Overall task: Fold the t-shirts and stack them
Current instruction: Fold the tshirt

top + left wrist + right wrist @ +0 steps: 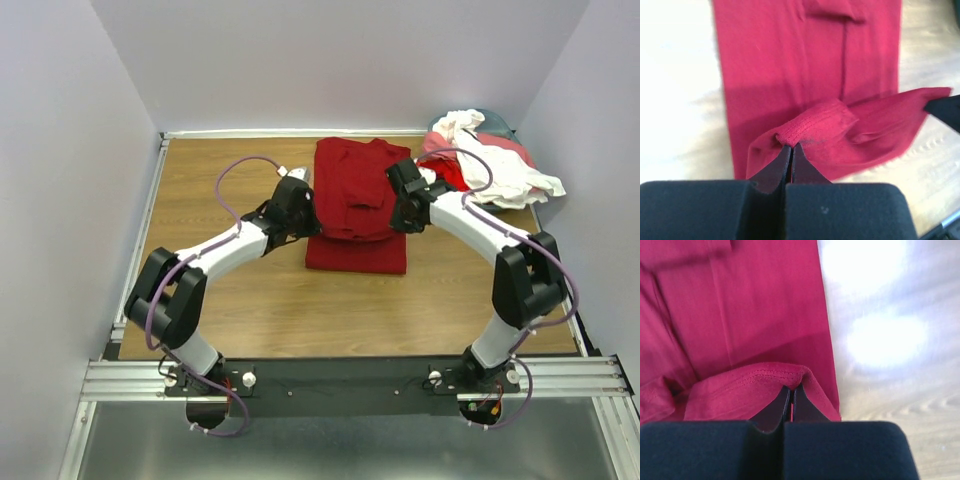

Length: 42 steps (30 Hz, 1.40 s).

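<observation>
**Both grippers pinched on the crimson t-shirt's side edges**

The left gripper (791,146) is closed on cloth. Its two black fingers meet tip to tip, with a stitched hem of the crimson t-shirt (345,175) bunched between them. In the left wrist view the pinched edge is raised off the table and rolls back into a soft rounded lobe. A loose flap of the same cloth trails off to the right. Beneath it the rest of the shirt lies flat as a long, smooth band. From above, this gripper sits at the shirt's left edge, about midway along its length.

The shirt lies in the middle of the wood-grain table (250,300), running lengthwise away from the arms in a rough rectangle. Its near end is a neat block with straight edges. The stretch between the two grippers is rumpled, with a fold lifted across it. The fabric is a plain matte knit without print.

The right gripper (791,387) is clamped in the same way at the shirt's right edge, opposite the left one. The hem arches over its fingertips as a ridge with a row of stitching along it. Below that ridge the cloth lies flat, and its straight right edge runs against the pale, glare-washed table.

Further right, in the far right corner just beyond the right gripper, lies a loose heap. A crumpled white t-shirt (520,182) is draped over a pink-red t-shirt (500,150). A teal t-shirt (497,120) sits at the back, mostly hidden.
</observation>
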Tool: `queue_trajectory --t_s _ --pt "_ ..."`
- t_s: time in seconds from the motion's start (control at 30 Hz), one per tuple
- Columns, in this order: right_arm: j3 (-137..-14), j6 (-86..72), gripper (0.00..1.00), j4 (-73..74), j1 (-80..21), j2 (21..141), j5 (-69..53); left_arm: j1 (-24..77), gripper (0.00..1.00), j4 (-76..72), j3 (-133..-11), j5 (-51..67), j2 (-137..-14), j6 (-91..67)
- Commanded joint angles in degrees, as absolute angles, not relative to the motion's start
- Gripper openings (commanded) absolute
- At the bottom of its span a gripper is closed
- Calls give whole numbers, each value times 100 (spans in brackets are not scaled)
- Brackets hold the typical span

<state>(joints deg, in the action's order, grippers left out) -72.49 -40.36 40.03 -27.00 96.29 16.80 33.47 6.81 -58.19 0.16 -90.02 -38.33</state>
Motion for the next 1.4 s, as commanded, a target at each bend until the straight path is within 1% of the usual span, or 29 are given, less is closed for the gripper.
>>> queue_trajectory --t_s 0.0,0.23,0.6,0.67,0.7,0.73,0.77,0.8,0.83,0.87,0.93,0.97,1.0,1.03,1.2,1.37 --pt "-7690 -3630 1 3955 -2488 10089 1969 3103 0 422 -6213 395 -9455 -3472" --pt "-8042 -3419 1 3946 -2198 10643 1934 2813 0 246 -6837 983 -10160 -3297" --pt "-8560 -3278 0 3955 -2030 11329 1802 2549 0 509 -7233 941 -10696 -3304" --pt "-8622 -3278 1 3955 -1986 11390 1784 2505 0 553 -7330 958 -10749 -3392" --pt "-8700 -3278 3 3955 -1969 11391 1767 2496 0 580 -7374 967 -10793 -3427" --pt "-8762 -3252 7 3946 -1951 11399 1758 2487 4 589 -7470 958 -10810 -3489" --pt "-8902 -3226 22 3955 -1908 11434 1706 2470 25 632 -7601 915 -10854 -3550" --pt "-8999 -3208 35 3955 -1881 11443 1653 2461 39 685 -7603 871 -10863 -3551" --pt "-9078 -3173 43 3955 -1863 11435 1609 2452 43 755 -7768 809 -10863 -3577" --pt "-9236 -3121 55 3946 -1828 11400 1521 2452 51 860 -7848 687 -10828 -3577" --pt "-9342 -3050 63 3955 -1802 11303 1485 2452 60 949 -7971 546 -10732 -3577" --pt "-9369 -3032 66 3964 -1793 11251 1494 2452 71 984 -7963 423 -10644 -3551" --pt "-9369 -3015 67 3964 -1784 11093 1494 2452 74 1010 -7885 352 -10478 -3525" --pt "-9326 -2997 68 3964 -1784 11031 1468 2452 75 1011 -7805 265 -10390 -3490" --pt "-8817 -3032 68 3955 -1793 10679 923 2531 75 844 -6962 255 -9932 -3384" --pt "-7860 -3164 67 3885 -1793 10214 511 2777 75 616 -5987 369 -9616 -3410"
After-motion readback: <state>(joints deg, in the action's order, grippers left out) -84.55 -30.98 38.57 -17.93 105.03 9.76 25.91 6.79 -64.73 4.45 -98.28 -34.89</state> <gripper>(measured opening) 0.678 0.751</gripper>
